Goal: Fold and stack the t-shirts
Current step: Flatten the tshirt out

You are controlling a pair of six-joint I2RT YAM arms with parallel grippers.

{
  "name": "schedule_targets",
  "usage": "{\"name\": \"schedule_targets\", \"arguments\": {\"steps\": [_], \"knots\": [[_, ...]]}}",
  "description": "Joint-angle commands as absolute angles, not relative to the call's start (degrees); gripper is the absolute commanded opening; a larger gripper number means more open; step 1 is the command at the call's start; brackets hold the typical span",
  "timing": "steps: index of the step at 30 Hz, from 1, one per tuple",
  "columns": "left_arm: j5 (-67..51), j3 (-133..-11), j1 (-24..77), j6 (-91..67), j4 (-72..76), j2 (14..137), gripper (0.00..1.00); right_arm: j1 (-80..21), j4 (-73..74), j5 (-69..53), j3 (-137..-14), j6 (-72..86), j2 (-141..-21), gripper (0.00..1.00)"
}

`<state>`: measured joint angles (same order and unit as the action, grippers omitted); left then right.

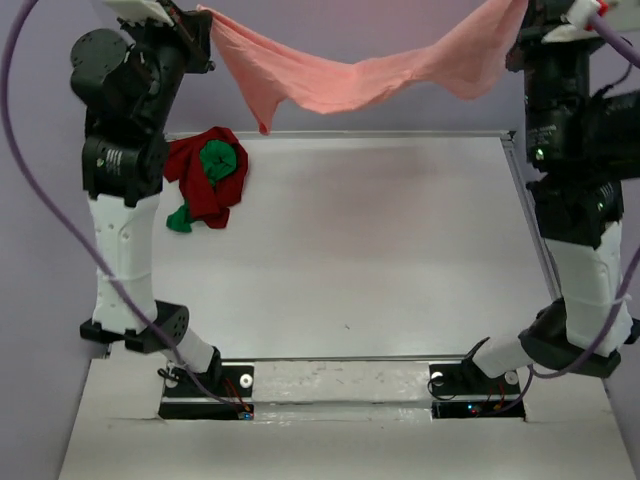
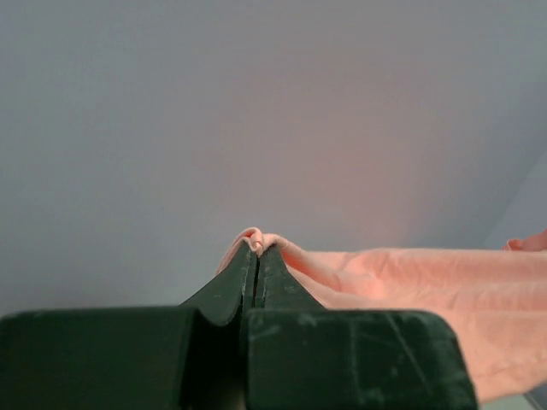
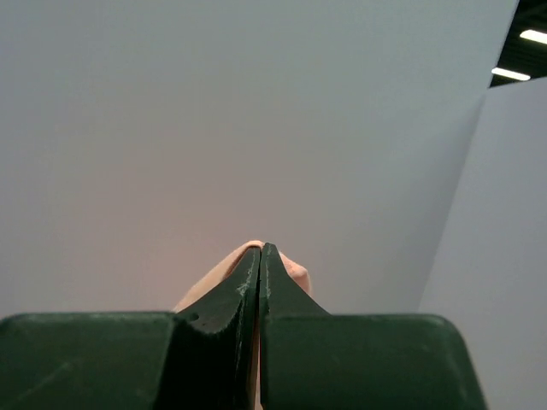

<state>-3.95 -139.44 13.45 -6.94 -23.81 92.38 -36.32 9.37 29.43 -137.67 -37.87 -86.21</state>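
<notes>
3 shirts, 1 each: salmon-pink t-shirt (image 1: 350, 75) slung in the air over the desk's (image 1: 380, 250) far edge, pinched at both ends by left end effector (image 2: 257, 249) and right end effector (image 3: 261, 248); dark red t-shirt (image 1: 205, 190) crumpled far-left on the desk, green t-shirt (image 1: 220, 160) tangled in it.

white worktop (image 1: 380, 250), thin metal rail (image 1: 529, 205) along its right edge, plain pale grey wall (image 2: 256, 128) behind, white partition panel (image 3: 504, 256), ceiling strip lights (image 3: 511, 74) top right
</notes>
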Motion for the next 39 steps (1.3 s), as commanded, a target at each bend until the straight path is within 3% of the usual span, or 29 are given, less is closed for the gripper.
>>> {"name": "schedule_targets", "arguments": {"steps": [1,9,16,20,22,24,28,34,39], "knots": [[2.2,-134.1,18.3,-4.8,-22.3,81.8,0.0,-47.4,-4.9,44.0,-131.6,-56.6,-80.9,0.0],[5.2,-124.7,21.8,-3.9,-23.6,74.7,0.0,-58.4,-22.7,53.4,-115.9,-71.5,-75.7,0.0],[5.8,-129.1,22.1,-2.6,-22.1,81.9,0.0,-58.5,-22.1,49.4,-123.1,-70.1,-81.8,0.0],[5.3,-138.8,22.1,-2.1,-22.9,91.7,0.0,-50.4,-12.0,44.0,-136.3,-64.4,-92.4,0.0],[4.1,-143.9,21.2,-2.2,-23.6,98.4,0.0,-44.7,-0.6,40.4,-144.4,-53.2,-96.3,0.0],[0.7,-150.4,18.5,-4.2,-23.4,104.5,0.0,-38.1,3.9,36.1,-147.3,-46.0,-100.4,0.0],[-5.4,-150.8,13.0,-7.8,-18.6,109.8,0.0,-28.6,7.2,29.9,-148.9,-38.4,-106.2,0.0],[-7.6,-152.4,9.1,-6.9,-14.7,114.5,0.0,-20.8,7.2,22.0,-155.4,-31.6,-110.7,0.0],[-8.8,-151.5,7.8,-8.3,-14.8,108.0,0.0,-20.8,10.2,21.6,-155.1,-29.8,-105.7,0.0]]}}
